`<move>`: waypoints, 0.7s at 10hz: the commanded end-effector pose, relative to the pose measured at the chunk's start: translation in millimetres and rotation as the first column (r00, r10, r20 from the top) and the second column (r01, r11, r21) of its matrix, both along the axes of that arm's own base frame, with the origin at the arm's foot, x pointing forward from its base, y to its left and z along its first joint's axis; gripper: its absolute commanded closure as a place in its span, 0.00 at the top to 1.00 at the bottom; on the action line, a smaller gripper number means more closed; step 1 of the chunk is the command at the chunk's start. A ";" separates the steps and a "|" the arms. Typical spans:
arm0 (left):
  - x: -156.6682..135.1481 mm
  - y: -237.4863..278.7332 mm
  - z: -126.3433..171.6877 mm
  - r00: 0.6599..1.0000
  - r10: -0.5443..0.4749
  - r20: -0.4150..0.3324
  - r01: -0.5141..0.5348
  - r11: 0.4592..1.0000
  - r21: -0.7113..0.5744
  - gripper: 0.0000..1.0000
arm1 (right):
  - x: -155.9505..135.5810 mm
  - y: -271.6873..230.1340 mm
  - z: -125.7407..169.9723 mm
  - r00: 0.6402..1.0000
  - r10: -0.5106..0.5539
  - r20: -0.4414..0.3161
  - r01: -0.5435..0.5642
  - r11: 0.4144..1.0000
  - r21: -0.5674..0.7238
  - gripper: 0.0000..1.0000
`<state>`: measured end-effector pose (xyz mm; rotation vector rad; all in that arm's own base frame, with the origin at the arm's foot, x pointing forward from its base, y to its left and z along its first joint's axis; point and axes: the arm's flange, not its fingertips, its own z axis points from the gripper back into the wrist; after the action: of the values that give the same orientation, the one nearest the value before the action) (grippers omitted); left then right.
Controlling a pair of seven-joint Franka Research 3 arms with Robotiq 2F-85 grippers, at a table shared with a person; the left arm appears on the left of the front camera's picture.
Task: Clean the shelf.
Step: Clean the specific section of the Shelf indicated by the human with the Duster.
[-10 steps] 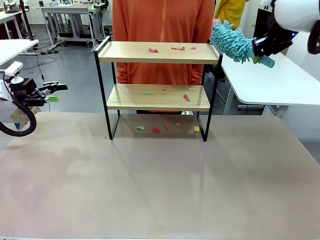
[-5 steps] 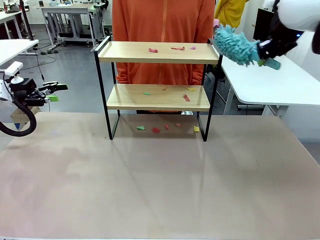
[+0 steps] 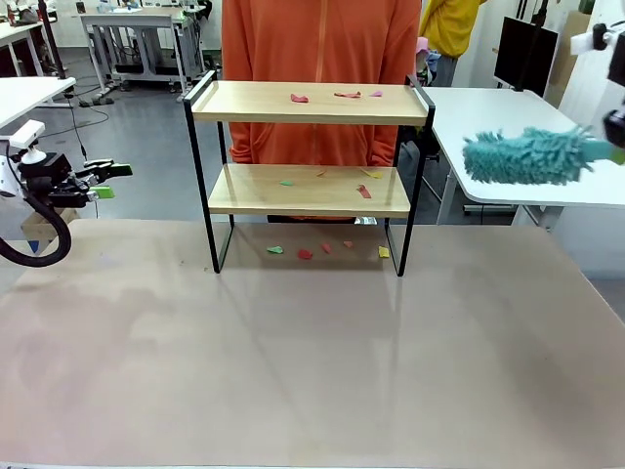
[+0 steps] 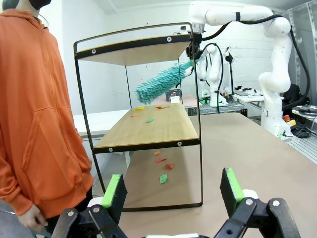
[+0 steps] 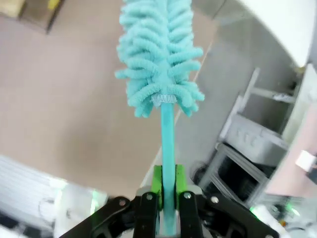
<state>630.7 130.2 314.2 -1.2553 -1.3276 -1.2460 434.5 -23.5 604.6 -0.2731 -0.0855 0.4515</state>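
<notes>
The shelf [image 3: 254,102] stands on the table [image 3: 293,371], well apart from the left gripper [image 3: 109,182], out ahead of its fingers. That gripper's jaws are spread wide and hold nothing. Coloured scraps [image 3: 299,98] lie on both boards and underneath. Farther right, clear of the shelf, the right gripper [image 5: 167,179] clamps a teal microfibre duster [image 3: 527,156] by its handle.

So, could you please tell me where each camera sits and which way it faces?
Front view: fixed between the arms, facing across the table to the shelf and person; left tool at left.
Left wrist view: on the left wrist, looking along the open left tool at the shelf's end; right arm beyond.
Right wrist view: on the right wrist, looking along the right tool, shut on the duster.
Shared: front and left wrist views both show shelf and duster.
</notes>
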 end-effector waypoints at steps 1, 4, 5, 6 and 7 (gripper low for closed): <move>0.1 -0.9 2.3 1.000 -0.003 0.005 0.003 1.000 -0.003 1.00 | -23.0 8.6 -6.1 0.959 0.242 -0.151 -0.261 0.958 -0.120 0.13; 0.1 -0.9 2.3 1.000 -0.003 0.005 0.003 1.000 -0.003 1.00 | -69.5 35.6 -10.6 0.789 0.519 -0.328 -0.552 0.834 -0.010 0.13; 0.1 -0.9 2.3 1.000 -0.003 0.005 0.003 1.000 -0.003 1.00 | -81.3 50.2 -20.3 0.707 0.605 -0.366 -0.636 0.770 0.046 0.13; 0.1 -0.9 2.3 1.000 -0.003 0.005 0.003 1.000 -0.003 1.00 | -87.3 64.6 -26.0 0.657 0.660 -0.364 -0.687 0.723 0.071 0.13; 0.1 -0.9 2.3 1.000 -0.003 0.005 0.003 1.000 -0.003 1.00 | -85.9 77.2 -34.1 0.606 0.698 -0.382 -0.719 0.686 0.113 0.13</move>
<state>630.7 130.1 314.1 -1.2555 -1.3275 -1.2460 347.2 54.1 575.5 -0.2216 0.2240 1.2550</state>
